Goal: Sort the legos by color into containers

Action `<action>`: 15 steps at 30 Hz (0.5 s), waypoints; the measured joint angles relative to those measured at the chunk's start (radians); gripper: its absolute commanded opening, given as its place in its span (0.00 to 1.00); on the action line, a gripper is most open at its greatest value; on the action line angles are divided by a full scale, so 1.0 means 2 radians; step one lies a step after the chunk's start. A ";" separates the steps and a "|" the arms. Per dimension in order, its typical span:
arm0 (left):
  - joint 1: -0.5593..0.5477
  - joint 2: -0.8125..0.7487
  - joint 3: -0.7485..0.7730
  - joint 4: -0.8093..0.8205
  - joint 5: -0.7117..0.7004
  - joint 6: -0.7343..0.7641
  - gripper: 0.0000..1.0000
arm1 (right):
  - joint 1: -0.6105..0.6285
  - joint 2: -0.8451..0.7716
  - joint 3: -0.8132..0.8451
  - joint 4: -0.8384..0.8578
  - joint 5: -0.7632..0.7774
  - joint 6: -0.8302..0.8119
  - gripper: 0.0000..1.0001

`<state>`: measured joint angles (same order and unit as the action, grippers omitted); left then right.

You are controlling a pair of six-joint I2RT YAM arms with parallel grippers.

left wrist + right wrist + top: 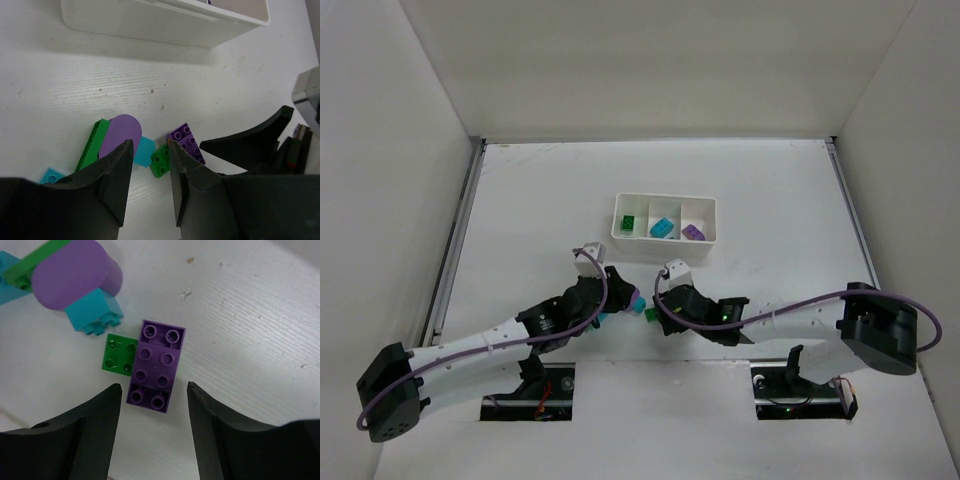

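A small pile of legos lies on the table between my grippers. In the right wrist view a purple 2x4 brick (156,365) lies flat, touching a small green 2x2 brick (120,354), with a teal brick (95,312), a rounded purple piece (75,272) and a long green piece (40,262) beyond. My right gripper (154,387) is open, its fingers either side of the purple brick's near end. My left gripper (150,150) is open and empty just short of the small green brick (161,160) and the teal brick (145,151). The white tray (660,248) holds one green (629,222), two teal (662,228) and one purple brick (692,231), each color in its own compartment.
The two grippers (625,300) (655,310) stand close together over the pile; a finger of the right one (250,142) shows in the left wrist view. A flat teal piece (50,176) lies left of the pile. White walls enclose the table.
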<state>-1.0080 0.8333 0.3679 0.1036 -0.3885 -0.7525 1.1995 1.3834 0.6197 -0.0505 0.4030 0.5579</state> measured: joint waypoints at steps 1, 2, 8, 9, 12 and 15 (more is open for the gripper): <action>-0.002 -0.001 0.000 -0.001 0.000 0.000 0.32 | 0.000 0.007 0.000 0.001 0.003 0.000 0.58; -0.004 -0.003 0.000 -0.002 0.000 0.000 0.32 | 0.000 0.013 0.000 0.002 0.007 0.000 0.54; -0.015 -0.004 0.000 -0.010 -0.002 -0.002 0.34 | 0.000 0.026 0.000 0.011 0.030 0.000 0.35; -0.016 -0.004 0.000 -0.011 -0.002 -0.002 0.35 | 0.000 0.026 0.000 0.011 0.033 0.001 0.33; -0.020 -0.004 0.000 -0.015 -0.002 -0.002 0.39 | 0.000 0.019 0.000 0.010 0.039 0.000 0.32; -0.026 -0.006 0.000 -0.018 -0.002 -0.003 0.47 | 0.000 -0.012 0.000 0.002 0.042 0.000 0.32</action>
<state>-1.0607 0.8219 0.3679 0.0677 -0.3920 -0.7578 1.1988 1.3586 0.6197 -0.0460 0.4877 0.5587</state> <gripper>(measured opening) 0.430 0.426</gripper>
